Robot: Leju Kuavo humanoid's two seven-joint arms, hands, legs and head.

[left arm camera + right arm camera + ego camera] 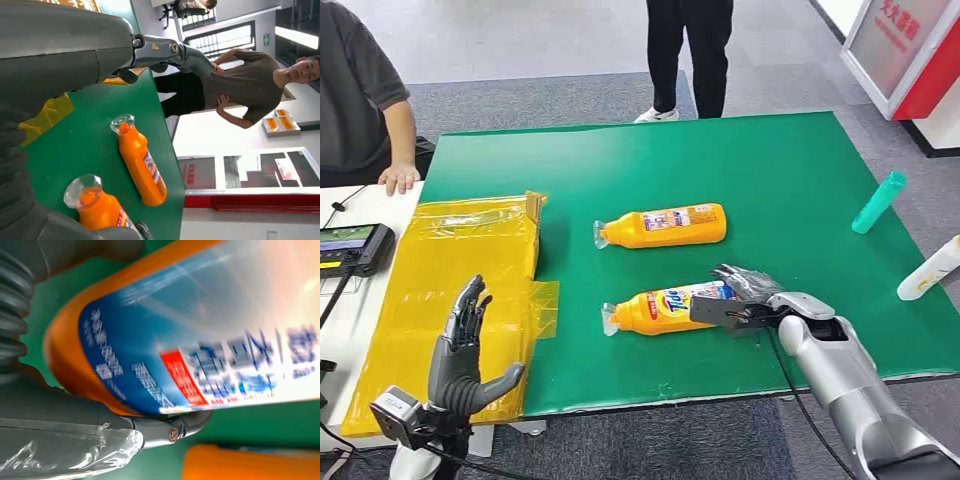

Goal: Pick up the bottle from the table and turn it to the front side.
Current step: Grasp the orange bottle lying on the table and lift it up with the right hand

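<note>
**Right hand at the bottle's base**

Head view: the right hand (740, 296) closes around the base of the nearer orange plastic detergent bottle (663, 309), lying on the green counter (788, 190); the left hand (463, 350) hovers spread.

Left wrist view: the bottle's clear cap (82, 189).

Right wrist view: its glossy label looks slippery; grip the stiff body.

My green table (788, 170) carries two orange bottles (663, 226) (663, 310) lying on their sides, a teal bottle (878, 202), a white bottle (928, 270) and a flat box covered in yellow tape (463, 270).
</note>
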